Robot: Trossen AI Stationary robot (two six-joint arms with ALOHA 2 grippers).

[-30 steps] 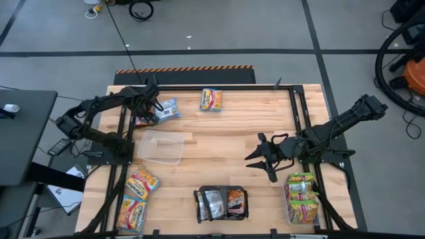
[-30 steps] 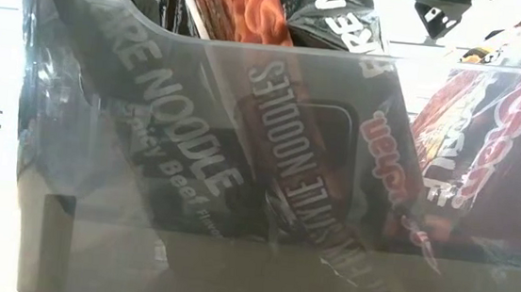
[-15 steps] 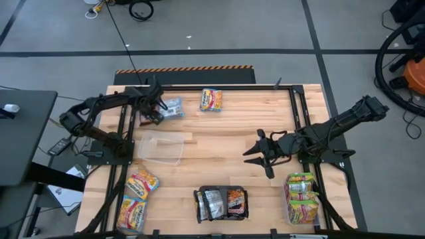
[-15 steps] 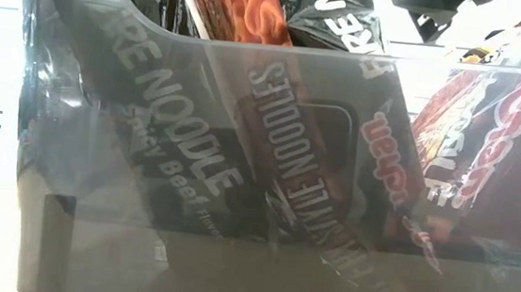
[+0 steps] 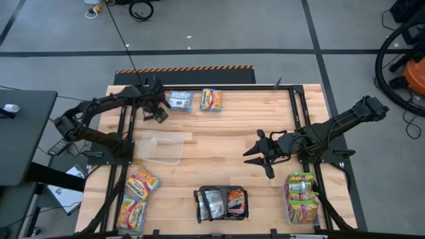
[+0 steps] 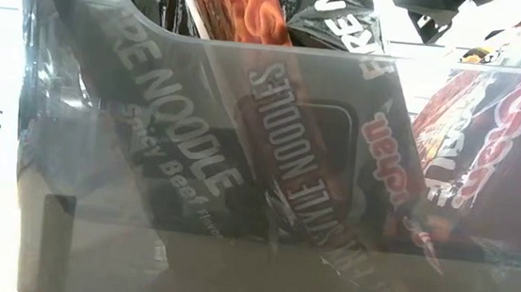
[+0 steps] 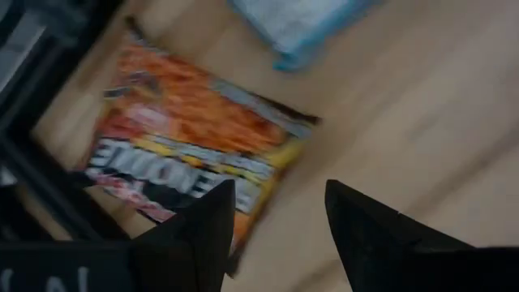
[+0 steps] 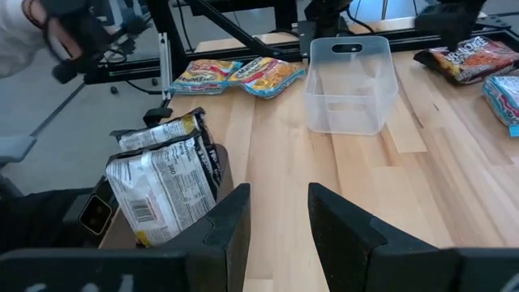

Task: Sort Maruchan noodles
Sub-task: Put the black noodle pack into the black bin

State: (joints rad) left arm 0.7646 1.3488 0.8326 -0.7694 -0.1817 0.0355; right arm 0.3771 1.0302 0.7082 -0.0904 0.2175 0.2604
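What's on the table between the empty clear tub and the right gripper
Nothing. In the high view, only bare wood lies between the clear tub and the open right gripper.

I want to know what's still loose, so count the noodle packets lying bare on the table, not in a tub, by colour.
Blue-silver packet: 1
Orange-red packets: 4, one at the far edge, one under the left gripper and two at the near left corner
Total: 5
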